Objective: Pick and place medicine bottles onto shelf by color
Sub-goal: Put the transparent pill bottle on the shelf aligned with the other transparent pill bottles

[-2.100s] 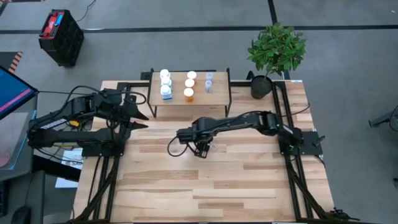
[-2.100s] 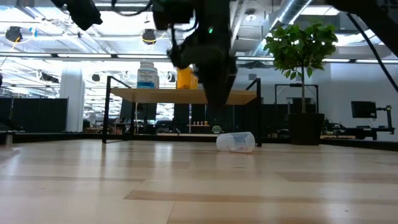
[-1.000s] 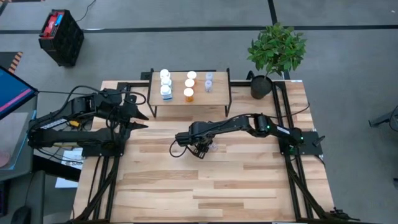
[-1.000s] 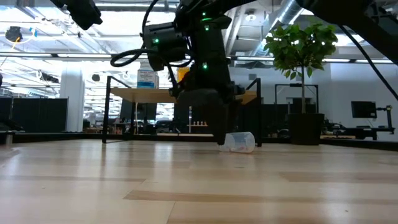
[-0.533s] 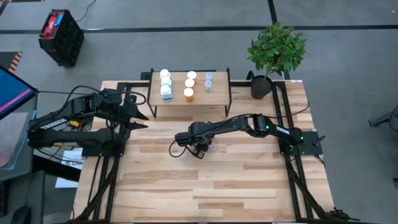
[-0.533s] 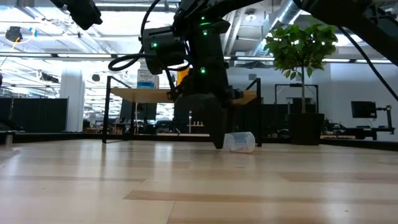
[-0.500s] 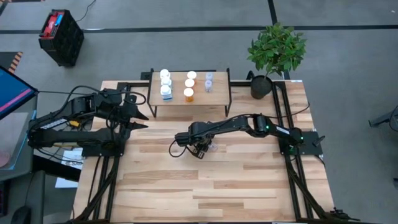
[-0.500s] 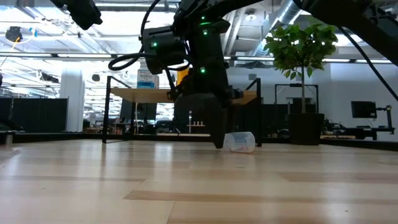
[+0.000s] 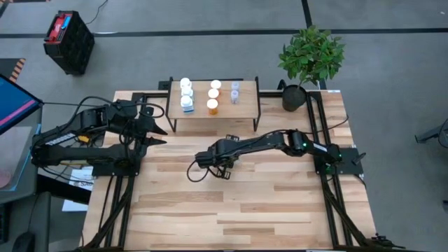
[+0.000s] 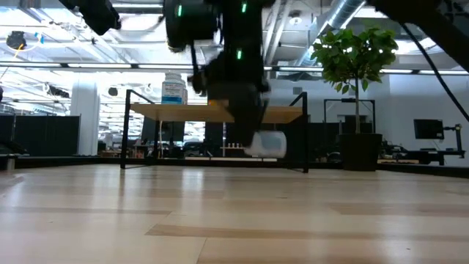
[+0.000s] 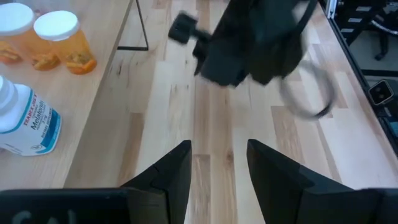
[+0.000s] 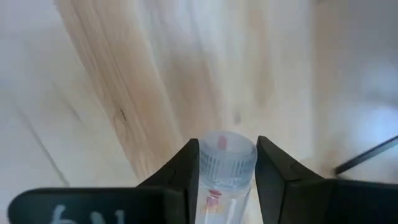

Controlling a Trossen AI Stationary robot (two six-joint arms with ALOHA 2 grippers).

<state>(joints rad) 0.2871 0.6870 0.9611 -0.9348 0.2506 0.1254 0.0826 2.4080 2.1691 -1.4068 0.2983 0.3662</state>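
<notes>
The shelf (image 9: pixel 246 105) stands at the table's far edge and bears three white bottles (image 9: pixel 186 94), three orange bottles (image 9: pixel 213 96) and two clear bottles (image 9: pixel 235 90). My right gripper (image 9: pixel 222 168) hangs over the middle of the table, shut on another clear bottle (image 10: pixel 267 144) with a ribbed cap (image 12: pixel 227 158). My left gripper (image 11: pixel 217 168) waits open at the table's left side, near the shelf's left end, with nothing between its fingers. My right gripper pinches the clear bottle between its two fingers (image 12: pixel 183 177), on the round sides of the bottle's cap (image 12: pixel 214 186). The fingers come from above, pointing steeply down, and lie across the bottle. The bottle lies about level, lifted clear of the table.
A potted plant (image 9: pixel 311 59) stands at the table's far right corner. The shelf's black legs (image 10: pixel 128 128) rise behind the held bottle. Bare wooden tabletop (image 9: pixel 231 210) lies toward the near edge.
My right gripper has taken hold of the clear bottle that lay on the table in front of the shelf and has risen with it, rolling its wrist a little. The bottle now hangs clear of the table.
</notes>
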